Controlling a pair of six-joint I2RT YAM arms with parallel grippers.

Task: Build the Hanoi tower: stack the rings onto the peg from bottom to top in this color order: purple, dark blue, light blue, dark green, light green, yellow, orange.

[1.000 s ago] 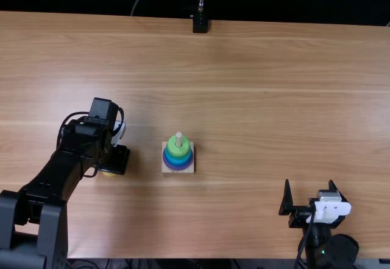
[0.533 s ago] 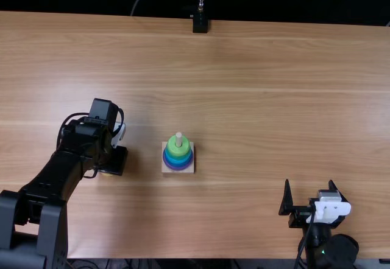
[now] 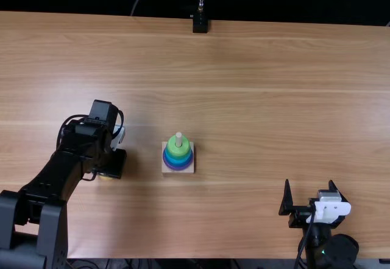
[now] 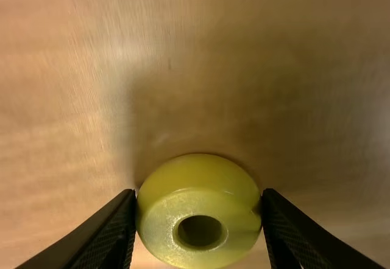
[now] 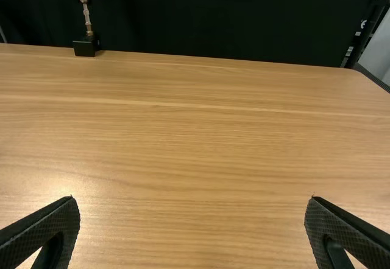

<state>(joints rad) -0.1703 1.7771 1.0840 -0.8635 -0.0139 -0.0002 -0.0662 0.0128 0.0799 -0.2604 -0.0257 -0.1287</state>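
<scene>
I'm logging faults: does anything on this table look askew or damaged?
Nothing stands out: the coloured ring stack sits neatly on its square wooden base, and the left gripper holds an intact-looking yellow ring.

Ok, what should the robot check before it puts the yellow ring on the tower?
Yellow ring between the left jaws: ok.
Light green ring on top of the stack: ok.
Peg poking up above the rings: ok.
Dark green ring underneath: cannot tell.
Held ring lined up over the peg: not ok, it's off to the left.
Right jaws away from the tower: ok.
</scene>
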